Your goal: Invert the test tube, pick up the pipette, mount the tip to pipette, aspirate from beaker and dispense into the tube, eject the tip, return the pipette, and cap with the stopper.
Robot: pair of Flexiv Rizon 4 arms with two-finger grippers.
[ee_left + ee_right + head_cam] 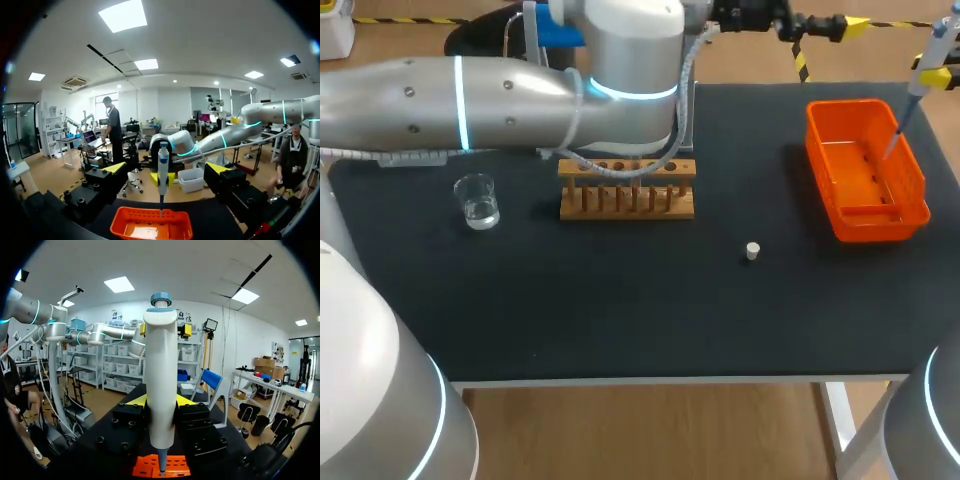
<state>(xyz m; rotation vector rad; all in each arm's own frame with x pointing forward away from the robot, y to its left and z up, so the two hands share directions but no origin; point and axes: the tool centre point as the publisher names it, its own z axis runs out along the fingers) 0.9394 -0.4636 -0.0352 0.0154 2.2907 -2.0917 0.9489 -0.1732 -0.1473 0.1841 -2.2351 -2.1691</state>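
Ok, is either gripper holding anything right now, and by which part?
The right gripper holds the pipette by its white body, lower half; the left gripper is open, holding nothing.

the table has a matte black top on a white frame and fills most of the head view. below its lower edge lies a wooden floor, and yellow-and-black tape crosses the floor in the upper right. in the left wrist view a white ceiling fills the upper half, set with bright square light panels and a vent. glass doors stand at the far left, pale walls at centre. in the right wrist view white shelves of pale bins line the white back wall left of centre. a blue chair sits right of centre, and a long white bench with cardboard boxes runs along the right.
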